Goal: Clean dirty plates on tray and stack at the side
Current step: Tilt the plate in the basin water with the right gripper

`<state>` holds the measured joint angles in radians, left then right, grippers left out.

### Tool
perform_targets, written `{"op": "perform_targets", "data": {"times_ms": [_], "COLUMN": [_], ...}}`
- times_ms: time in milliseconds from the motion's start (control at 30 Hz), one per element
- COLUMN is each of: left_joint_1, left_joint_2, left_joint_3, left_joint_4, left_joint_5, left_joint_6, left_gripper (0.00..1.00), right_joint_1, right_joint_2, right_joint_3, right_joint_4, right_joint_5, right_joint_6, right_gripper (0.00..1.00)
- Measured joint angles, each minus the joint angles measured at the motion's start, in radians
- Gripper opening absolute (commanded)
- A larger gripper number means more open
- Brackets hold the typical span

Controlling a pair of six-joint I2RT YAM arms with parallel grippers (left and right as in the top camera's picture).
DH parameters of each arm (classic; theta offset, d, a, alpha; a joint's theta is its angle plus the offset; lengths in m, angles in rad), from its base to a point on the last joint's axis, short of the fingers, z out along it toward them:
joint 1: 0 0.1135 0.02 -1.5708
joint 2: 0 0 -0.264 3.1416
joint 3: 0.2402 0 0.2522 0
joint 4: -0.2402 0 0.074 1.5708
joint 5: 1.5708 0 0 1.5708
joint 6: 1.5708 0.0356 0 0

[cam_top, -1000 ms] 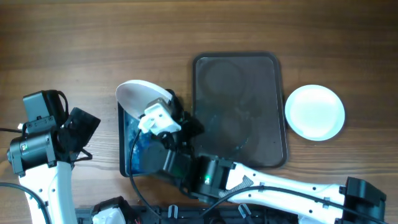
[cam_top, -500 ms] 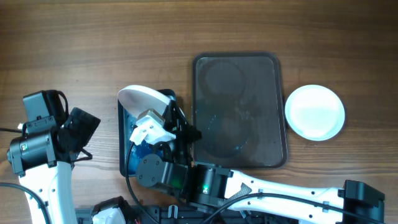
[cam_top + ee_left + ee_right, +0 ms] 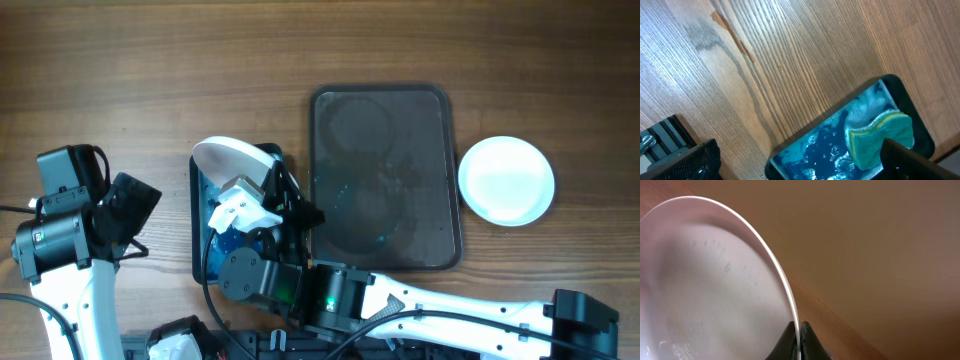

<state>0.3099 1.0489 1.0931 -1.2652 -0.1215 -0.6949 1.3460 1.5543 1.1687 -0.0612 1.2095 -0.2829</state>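
While right jaws pinch its rim, plate (image 3: 715, 280) tilted, white, wet-speckled; left jaws apart.

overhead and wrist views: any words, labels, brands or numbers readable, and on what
None readable: no lettering shows on the held plate, the tray, the plate beside it, the blue tub or the left arm; the right arm shows only a green light.

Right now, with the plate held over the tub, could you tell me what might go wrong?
The right gripper pinches the wet plate only at its rim, so it may slip or swing. Tilted, it could drip onto the table on the way from the tub to the stack.
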Motion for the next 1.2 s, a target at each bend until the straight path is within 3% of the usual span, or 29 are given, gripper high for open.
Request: {"op": "perform_targets", "data": {"times_ms": [933,1067,1200], "left_joint_1": [0.000,0.000,0.000], "left_joint_2": [0.000,0.000,0.000], "left_joint_3": [0.000,0.000,0.000], "left_joint_4": [0.000,0.000,0.000], "left_joint_5": [0.000,0.000,0.000], "left_joint_6": [0.000,0.000,0.000], "left_gripper": [1.00,1.00,1.00], "right_joint_1": [-0.002,-0.047,-0.201], "right_joint_2": [0.000,0.000,0.003], "right_joint_3": [0.000,0.006,0.010], "right_joint_4": [0.039,-0.095,-0.325], "right_joint_5": [0.000,-0.037,-0.302], "right_joint_6": [0.017,0.162,0.450], "right_gripper": [0.04,0.04,0.04]}}
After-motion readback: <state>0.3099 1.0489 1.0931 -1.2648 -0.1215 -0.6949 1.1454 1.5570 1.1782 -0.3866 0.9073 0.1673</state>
